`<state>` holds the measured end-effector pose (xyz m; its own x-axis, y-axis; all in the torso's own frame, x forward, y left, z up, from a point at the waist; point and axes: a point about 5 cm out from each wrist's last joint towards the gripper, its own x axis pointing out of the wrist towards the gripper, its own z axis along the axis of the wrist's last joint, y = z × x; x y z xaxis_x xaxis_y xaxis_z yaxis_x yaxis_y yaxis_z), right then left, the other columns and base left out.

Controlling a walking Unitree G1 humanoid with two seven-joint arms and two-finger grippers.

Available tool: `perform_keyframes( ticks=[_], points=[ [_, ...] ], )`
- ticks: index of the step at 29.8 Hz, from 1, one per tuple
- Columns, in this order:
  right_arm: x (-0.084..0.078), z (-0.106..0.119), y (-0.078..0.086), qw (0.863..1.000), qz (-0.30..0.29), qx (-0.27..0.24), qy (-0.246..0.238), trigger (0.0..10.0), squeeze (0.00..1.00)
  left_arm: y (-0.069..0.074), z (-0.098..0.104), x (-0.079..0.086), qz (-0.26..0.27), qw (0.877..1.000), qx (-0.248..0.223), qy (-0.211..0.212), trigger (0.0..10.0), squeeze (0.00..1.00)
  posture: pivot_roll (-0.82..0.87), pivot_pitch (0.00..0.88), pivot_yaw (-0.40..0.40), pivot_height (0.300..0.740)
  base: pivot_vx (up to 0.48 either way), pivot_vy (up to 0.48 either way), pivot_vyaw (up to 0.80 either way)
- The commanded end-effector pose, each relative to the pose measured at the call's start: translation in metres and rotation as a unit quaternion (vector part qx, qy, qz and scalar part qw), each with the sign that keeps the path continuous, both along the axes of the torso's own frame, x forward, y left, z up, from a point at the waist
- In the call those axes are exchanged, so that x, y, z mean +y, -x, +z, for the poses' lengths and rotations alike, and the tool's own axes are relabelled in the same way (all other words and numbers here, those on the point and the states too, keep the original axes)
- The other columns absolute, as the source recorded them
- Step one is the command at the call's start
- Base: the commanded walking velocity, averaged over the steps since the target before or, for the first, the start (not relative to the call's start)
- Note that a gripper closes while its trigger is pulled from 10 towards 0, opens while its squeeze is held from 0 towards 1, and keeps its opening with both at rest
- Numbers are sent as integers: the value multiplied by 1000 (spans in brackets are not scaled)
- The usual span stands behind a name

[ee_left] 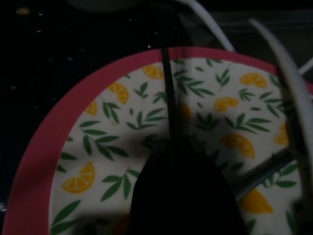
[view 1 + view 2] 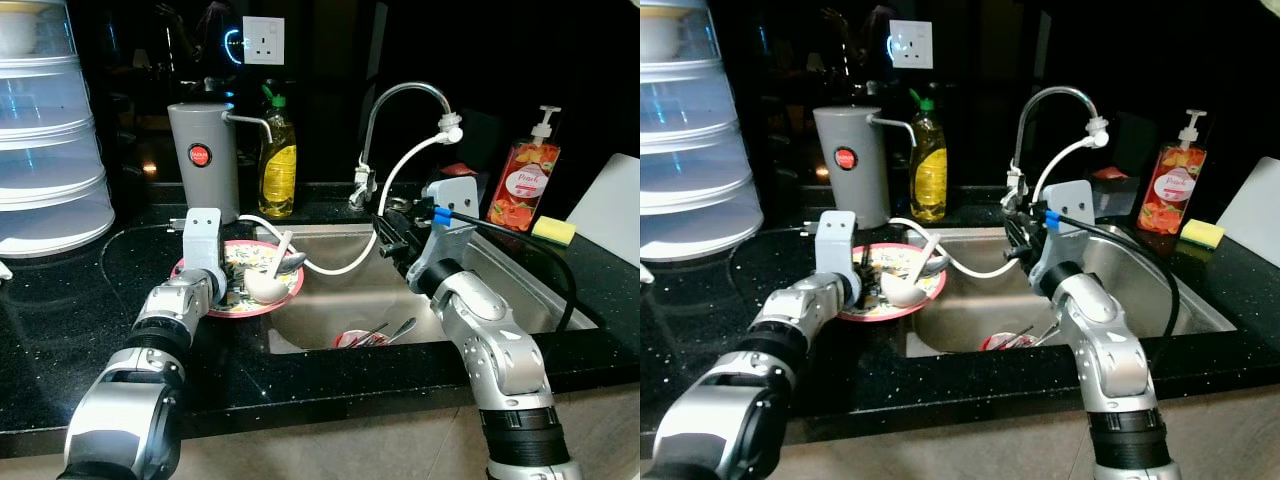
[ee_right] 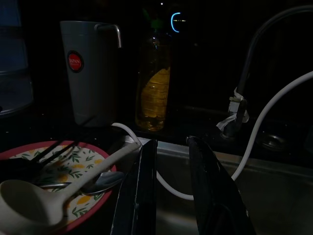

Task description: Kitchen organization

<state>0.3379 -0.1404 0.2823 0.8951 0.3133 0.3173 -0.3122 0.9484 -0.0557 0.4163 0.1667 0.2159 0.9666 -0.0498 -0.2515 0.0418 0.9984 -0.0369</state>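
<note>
A pink-rimmed plate (image 2: 245, 313) with an orange-slice pattern lies on the black counter, left of the sink (image 2: 520, 275). A white ladle (image 2: 265, 285) and a metal spoon (image 2: 292, 262) rest on it. My left gripper (image 2: 228, 283) hovers low over the plate (image 1: 98, 147); in the left wrist view its fingers form one dark mass, shut. My right gripper (image 2: 392, 243) hangs over the sink's left side, pointing towards the back wall. It (image 3: 171, 142) is open with nothing between the fingers. More cutlery and a red-rimmed dish (image 2: 360, 338) lie in the sink.
A white hose (image 2: 340, 268) runs from the faucet (image 2: 400, 95) across the sink to behind the plate. Behind stand a grey jug (image 2: 205, 160) and yellow dish soap (image 2: 277, 160). Stacked translucent covers (image 2: 45, 120) stand far left. A peach soap pump (image 2: 522, 180) and a sponge (image 2: 553, 230) sit right.
</note>
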Motion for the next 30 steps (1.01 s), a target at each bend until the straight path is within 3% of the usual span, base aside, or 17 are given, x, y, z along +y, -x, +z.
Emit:
perform_keyframes(
  ticks=[1, 6, 7, 9, 11, 12, 17, 19, 20, 21, 22, 23, 25, 30],
  points=[
    [1, -1, 2, 1000, 4, 4, -1, 10000, 0, 2, -8, 3, 5, 1000, 17, 2, 0, 0, 11, 0, -52, 740, 0, 0, 0],
    [0, 1, 1, 1000, 6, 3, 0, 10000, 0, 0, 19, 0, 4, 998, -57, -22, 0, 0, 13, 0, -57, 740, 0, 0, 0],
    [0, 1, 0, 1000, 6, 2, 0, 10000, 0, 1, 25, 1, 12, 997, -68, -19, 10000, 0, 16, 0, -58, 740, 0, 0, 0],
    [1, 2, 0, 1000, 8, 1, -1, 10000, 0, 3, 37, 4, 24, 995, -96, -20, 10000, 0, 18, 0, -58, 740, 0, 0, 0],
    [1, 2, 0, 1000, 8, 1, -1, 10000, 0, 3, 37, 4, 24, 995, -96, -20, 10000, 0, 18, 0, -58, 740, 0, 0, 0],
    [0, 2, 0, 1000, 8, 1, -3, 10000, 0, 6, 49, 7, 37, 992, -120, -15, 10000, 0, 19, 0, -58, 740, 0, 0, 0],
    [-1, 2, 0, 1000, 5, 1, -4, 10000, 0, 13, 68, 2, 19, 988, -153, -3, 10000, 0, 28, 0, -60, 740, 0, 0, 0],
    [-4, 3, -1, 1000, -1, -1, -7, 10000, 0, 20, 80, -16, -35, 985, -168, 23, 10000, 0, 33, 0, -61, 740, 0, 0, 0],
    [-7, 5, -2, 1000, -6, -3, -9, 10000, 0, 27, 86, -32, -91, 979, -178, 43, 10000, 0, 33, 0, -61, 740, 0, 0, 0],
    [-10, 7, -4, 1000, -14, -7, -12, 10000, 0, 40, 94, -56, -179, 963, -187, 70, 10000, 0, 31, 0, -59, 740, 0, 0, 0],
    [-12, 8, -4, 1000, -17, -9, -13, 10000, 0, 44, 94, -65, -213, 956, -185, 80, 10000, 0, 32, 0, -59, 740, 0, 0, 0],
    [-12, 8, -4, 1000, -17, -9, -13, 10000, 0, 44, 94, -65, -213, 956, -185, 80, 10000, 0, 32, 0, -59, 740, 0, 0, 0],
    [-15, 11, -5, 999, -27, -14, -18, 10000, 0, 53, 91, -82, -265, 945, -175, 82, 10000, 0, 31, 0, -59, 740, 0, 0, 0],
    [-24, 15, -5, 998, -53, -23, -29, 10000, 0, 52, 69, -103, -294, 945, -126, 72, 10000, 0, 26, 0, -58, 740, 0, 0, 0]
  ],
)
